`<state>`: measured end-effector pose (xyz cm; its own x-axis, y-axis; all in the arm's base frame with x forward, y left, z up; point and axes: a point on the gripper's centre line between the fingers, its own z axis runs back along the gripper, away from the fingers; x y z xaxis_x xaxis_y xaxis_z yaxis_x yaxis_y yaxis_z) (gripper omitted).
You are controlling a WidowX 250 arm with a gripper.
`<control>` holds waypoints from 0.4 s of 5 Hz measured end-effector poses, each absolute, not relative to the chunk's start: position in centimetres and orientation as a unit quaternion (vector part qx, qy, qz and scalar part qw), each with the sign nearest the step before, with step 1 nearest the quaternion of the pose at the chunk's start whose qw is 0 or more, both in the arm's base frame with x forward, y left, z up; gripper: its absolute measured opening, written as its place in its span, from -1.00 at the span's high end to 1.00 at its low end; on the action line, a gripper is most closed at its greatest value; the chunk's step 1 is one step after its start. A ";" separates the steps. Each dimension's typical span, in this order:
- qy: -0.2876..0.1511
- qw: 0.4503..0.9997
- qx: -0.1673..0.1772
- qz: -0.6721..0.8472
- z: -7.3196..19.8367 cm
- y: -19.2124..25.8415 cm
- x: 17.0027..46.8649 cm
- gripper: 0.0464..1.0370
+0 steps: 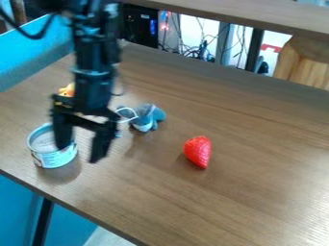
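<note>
Claw hangs by the tin can — 2 fingers spread apart, pointing down over the table.

On the brown wood-grain table there lies one shiny red strawberry; a small blue-grey soft toy is farther and to the left.

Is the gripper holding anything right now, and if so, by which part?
Nothing looks held: the gripper is open, its fingers apart, one overlapping the can in view without gripping it.
</note>
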<state>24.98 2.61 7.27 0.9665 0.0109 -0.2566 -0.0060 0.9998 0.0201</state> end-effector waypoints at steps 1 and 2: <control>0.097 0.995 0.021 -0.020 9.0 -0.6 25.8 -0.93; 0.080 0.996 0.027 -0.020 9.3 -2.1 26.5 -0.93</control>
